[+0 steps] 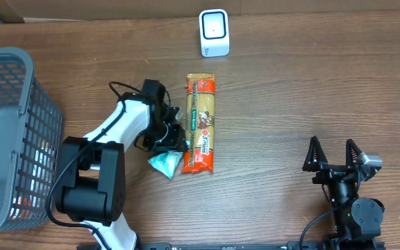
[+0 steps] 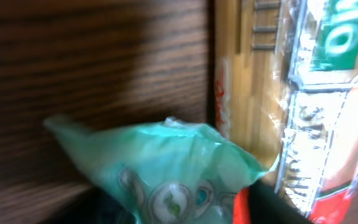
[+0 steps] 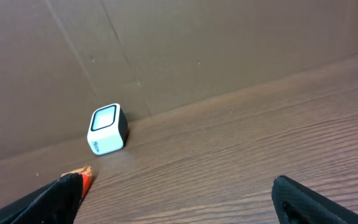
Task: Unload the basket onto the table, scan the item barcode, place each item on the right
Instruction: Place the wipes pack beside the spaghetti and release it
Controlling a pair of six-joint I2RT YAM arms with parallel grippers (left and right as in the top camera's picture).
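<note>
While the spaghetti pack [image 1: 201, 125] lies in the middle of the desk [image 1: 290, 83], apart from the scanner [image 1: 214, 32] at the far edge, scanning seems undone. The left pincer is closed on the teal pouch [image 1: 165, 164]. The right pincer [image 1: 332, 146] is spread and empty.

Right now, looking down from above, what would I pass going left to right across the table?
Grey mesh basket → teal packet → long pasta package → right gripper, standing open.

The wooden table [image 1: 290, 90] bears a pasta packet [image 1: 201, 125] just right of the left gripper [image 1: 177, 141]; a teal pouch [image 1: 165, 164] lies between its tips. A white scanner [image 1: 214, 32] stands well beyond it; a grey basket [image 1: 5, 83] sits far to its left.
</note>
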